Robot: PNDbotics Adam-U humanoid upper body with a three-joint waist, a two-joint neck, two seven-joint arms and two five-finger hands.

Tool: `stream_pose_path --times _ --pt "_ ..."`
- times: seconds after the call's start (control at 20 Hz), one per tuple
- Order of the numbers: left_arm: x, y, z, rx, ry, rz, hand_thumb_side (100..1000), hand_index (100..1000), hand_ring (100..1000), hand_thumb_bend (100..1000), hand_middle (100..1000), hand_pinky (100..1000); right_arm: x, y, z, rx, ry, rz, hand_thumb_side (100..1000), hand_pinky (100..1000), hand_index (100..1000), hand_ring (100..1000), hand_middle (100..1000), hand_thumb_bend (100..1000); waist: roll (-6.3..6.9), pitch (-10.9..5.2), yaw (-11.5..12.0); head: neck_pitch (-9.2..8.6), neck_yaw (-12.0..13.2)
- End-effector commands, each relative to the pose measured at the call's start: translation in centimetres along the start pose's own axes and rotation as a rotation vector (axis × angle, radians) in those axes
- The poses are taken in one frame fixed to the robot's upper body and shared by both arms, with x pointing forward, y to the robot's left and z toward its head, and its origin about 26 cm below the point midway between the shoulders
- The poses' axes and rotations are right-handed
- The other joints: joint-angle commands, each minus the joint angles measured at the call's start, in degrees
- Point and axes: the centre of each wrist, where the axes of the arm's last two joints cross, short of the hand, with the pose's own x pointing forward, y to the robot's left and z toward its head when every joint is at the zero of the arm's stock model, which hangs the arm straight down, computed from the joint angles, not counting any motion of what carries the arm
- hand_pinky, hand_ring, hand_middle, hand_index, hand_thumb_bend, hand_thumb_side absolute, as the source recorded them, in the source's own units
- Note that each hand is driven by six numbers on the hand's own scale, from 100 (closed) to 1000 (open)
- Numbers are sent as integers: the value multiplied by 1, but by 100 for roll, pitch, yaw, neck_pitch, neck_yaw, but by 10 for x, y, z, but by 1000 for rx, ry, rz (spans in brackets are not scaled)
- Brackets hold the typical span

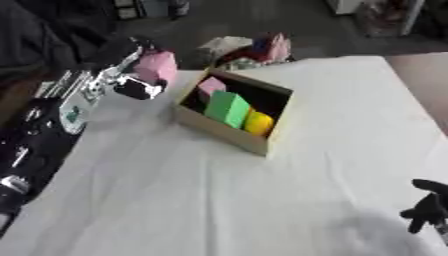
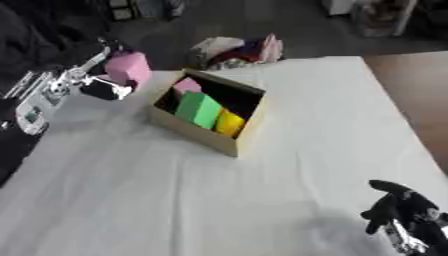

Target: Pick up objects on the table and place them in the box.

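An open wooden box (image 1: 229, 134) stands on the white-covered table (image 1: 262, 200), holding a small pink block (image 1: 211, 85), a green block (image 1: 228, 108) and a yellow piece (image 1: 258, 122). My left hand (image 1: 131, 75) is raised just left of the box, above the table's far left corner, shut on a larger pink block (image 1: 157, 67). My right hand (image 2: 404, 207) hangs near the lower right corner, its dark fingers curled and holding nothing.
A heap of coloured items (image 1: 254, 50) lies on the floor beyond the table's far edge. Dark gear and my left arm (image 1: 52, 115) crowd the left side. Bare brown tabletop shows past the white cloth's right edge.
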Motion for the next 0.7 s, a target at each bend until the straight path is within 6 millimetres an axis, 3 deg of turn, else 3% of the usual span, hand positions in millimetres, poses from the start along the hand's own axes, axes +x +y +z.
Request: stream_pose_path --times 0.05,0.25,0.45,0.7 --pt "21 7 -10 -5 -51 -7 244 745 509 100 564 645 4 -2 -3 10 -13 15 459 690 841 453 487 100 -28 -110 -42 -39 47" --pt "34 -13 -22 -47 -66 -1 247 754 514 100 576 648 4 0 -6 15 -20 6 457 690 841 453 486 100 -39 -96 -124 -37 92" --pt "38 -28 -26 -72 -65 -29 252 815 606 104 665 698 5 1 -8 18 -24 1 459 690 841 453 486 100 -34 -88 -167 -29 92" --pt "36 -32 -25 -72 -55 -73 259 871 771 266 808 778 4 2 -8 19 -24 0 458 690 841 453 487 100 -30 -98 -157 -47 74"
